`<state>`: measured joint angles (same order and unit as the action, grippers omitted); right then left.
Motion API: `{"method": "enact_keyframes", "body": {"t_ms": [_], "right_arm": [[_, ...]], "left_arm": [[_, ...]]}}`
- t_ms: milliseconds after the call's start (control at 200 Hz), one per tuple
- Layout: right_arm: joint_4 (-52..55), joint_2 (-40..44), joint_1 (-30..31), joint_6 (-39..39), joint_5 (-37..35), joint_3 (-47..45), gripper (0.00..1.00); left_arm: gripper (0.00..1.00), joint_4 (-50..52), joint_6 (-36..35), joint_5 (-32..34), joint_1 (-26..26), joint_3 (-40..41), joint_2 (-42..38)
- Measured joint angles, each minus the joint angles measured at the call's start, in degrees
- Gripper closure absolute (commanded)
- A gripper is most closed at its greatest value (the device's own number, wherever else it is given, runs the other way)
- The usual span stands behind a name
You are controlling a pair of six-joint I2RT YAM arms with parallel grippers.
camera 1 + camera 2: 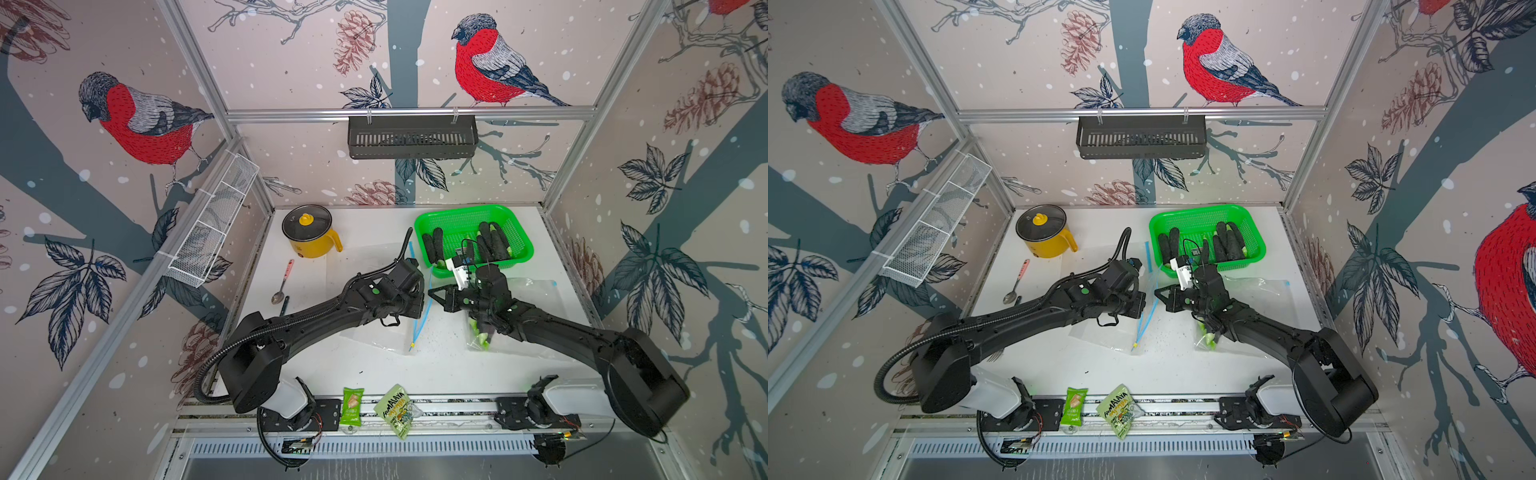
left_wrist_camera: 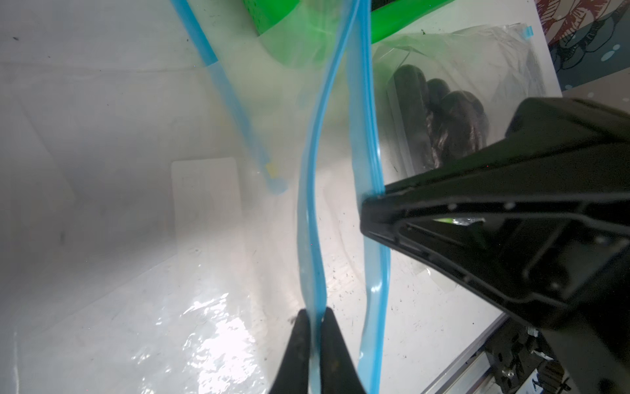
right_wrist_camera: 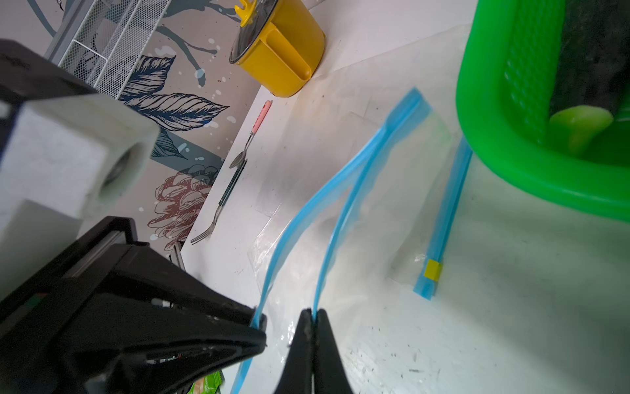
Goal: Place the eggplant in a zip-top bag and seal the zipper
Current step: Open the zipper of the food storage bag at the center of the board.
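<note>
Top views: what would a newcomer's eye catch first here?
Two black arms meet mid-table: the left gripper and right gripper each pinch one blue lip of a clear zip-top bag. At the back right a bright green basket holds dark eggplants; a yellow pot stands back left.

The zip-top bag [image 1: 374, 338] is thin see-through plastic, shiny and crinkly, with a smooth blue plastic zipper strip [image 2: 308, 204]. The green basket [image 1: 524, 245] is glossy plastic full of tiny holes. The eggplant [image 1: 496, 241] in that basket looks dark, dull and bumpy. The table [image 1: 395, 374] is smooth and white with little dark specks. The left end effector [image 2: 317, 314] and right end effector [image 3: 314, 315] are matt black plastic. The spoon [image 1: 278, 296] has a shiny metal bowl.
</note>
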<state>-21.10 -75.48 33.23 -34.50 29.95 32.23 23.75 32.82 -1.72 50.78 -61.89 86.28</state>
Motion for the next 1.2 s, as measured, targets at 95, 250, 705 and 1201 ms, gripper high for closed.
{"method": "enact_keyframes", "body": {"t_ms": [95, 250, 705, 1201], "right_arm": [[1.18, 0.55, 1.09, 0.26, -0.59, 0.81, 0.97], [1.97, 0.55, 2.45, 0.39, -1.09, 1.49, 0.97], [4.15, -0.02, 3.37, 0.48, -2.78, 3.26, 0.97], [9.22, -0.02, 0.96, 1.95, -3.61, 4.96, 0.97]], "left_arm": [[0.87, 0.57, 0.02, 0.94, 0.0, -0.42, 0.7], [0.8, 1.51, 0.24, 2.32, 0.0, -0.92, 1.57], [0.75, 3.89, 0.46, 6.36, 0.0, -1.84, 1.68], [0.89, 4.98, 1.25, 6.4, 0.0, -1.84, 0.7]]}}
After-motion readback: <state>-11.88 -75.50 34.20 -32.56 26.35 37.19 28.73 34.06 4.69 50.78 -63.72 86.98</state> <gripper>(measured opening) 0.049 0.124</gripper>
